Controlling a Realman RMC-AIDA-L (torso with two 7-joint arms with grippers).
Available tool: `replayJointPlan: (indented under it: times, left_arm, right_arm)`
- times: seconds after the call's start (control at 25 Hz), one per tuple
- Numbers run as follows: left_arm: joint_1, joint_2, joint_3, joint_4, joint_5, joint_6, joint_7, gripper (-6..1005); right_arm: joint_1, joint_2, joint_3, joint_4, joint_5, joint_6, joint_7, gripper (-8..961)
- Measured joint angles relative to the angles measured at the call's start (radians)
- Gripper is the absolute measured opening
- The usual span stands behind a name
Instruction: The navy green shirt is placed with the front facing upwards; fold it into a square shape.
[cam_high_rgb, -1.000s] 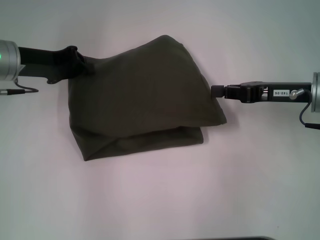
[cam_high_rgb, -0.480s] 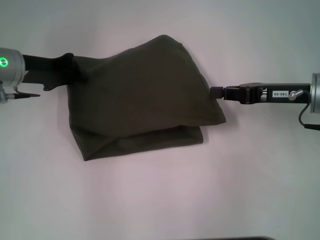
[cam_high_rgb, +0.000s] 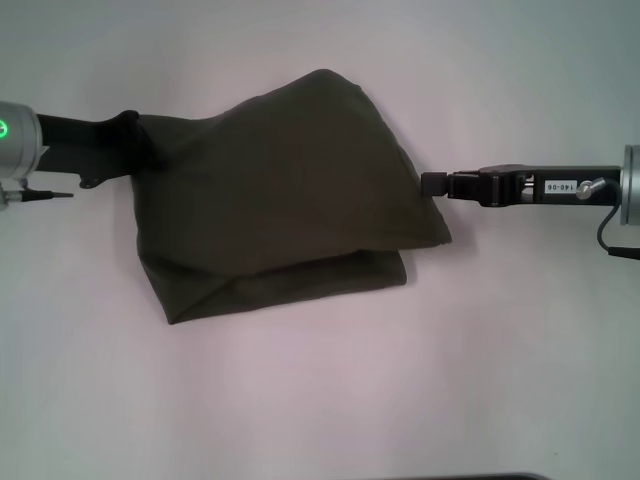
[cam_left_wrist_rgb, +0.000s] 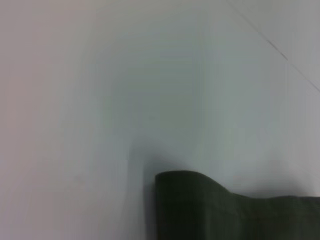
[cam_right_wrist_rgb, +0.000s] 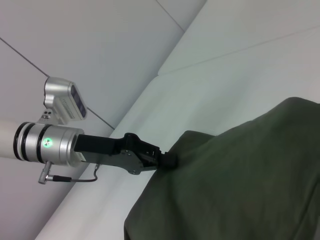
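The navy green shirt (cam_high_rgb: 285, 190) lies folded into a thick bundle on the white table, plain olive cloth facing up and no lettering showing. Its upper layer is spread out between the two grippers. My left gripper (cam_high_rgb: 138, 138) is at the shirt's upper left corner, shut on the cloth. On the opposite side, my right gripper (cam_high_rgb: 430, 184) is shut at the right edge. The right wrist view shows the left gripper (cam_right_wrist_rgb: 169, 160) pinching the shirt (cam_right_wrist_rgb: 240, 190). A rounded fold of the shirt (cam_left_wrist_rgb: 225, 215) shows in the left wrist view.
The white table (cam_high_rgb: 320, 400) stretches on all sides of the shirt. A dark strip (cam_high_rgb: 480, 477) shows at the near edge. Pale wall panels (cam_right_wrist_rgb: 100, 45) stand beyond the table in the right wrist view.
My left gripper has drawn a little to the left, pulling the shirt's upper left corner with it. The right gripper has stayed put.
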Motion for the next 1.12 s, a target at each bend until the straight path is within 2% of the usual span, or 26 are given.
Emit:
replayJointPlan:
  times: [0.12,0.24,0.36,0.56,0.84,1.12]
  left_arm:
    - [0.011,0.001,-0.021,-0.024,-0.012,0.041,0.017,2]
    - [0.039,0.004,-0.108,-0.071,-0.065,0.144,0.076,2]
    - [0.054,0.008,-0.129,-0.088,-0.073,0.185,0.083,2]
    - [0.071,0.012,-0.098,-0.088,-0.051,0.224,0.092,2]
    - [0.072,0.007,-0.029,-0.079,0.002,0.184,0.070,2]
    - [0.079,0.011,-0.080,-0.097,-0.053,0.245,0.125,2]
  right_arm:
    - [-0.001,0.000,0.000,0.000,0.000,-0.001,0.001,0]
    - [-0.002,-0.001,0.000,0.000,0.000,-0.003,0.001,0]
    - [-0.002,-0.001,0.000,0.000,0.000,0.000,0.001,0]
    - [0.001,-0.002,0.000,0.000,0.000,0.001,0.001,0]
    - [0.007,-0.003,-0.005,0.000,0.000,0.006,0.001,0]
    - [0.019,-0.003,0.003,-0.015,0.007,0.009,0.056,0]
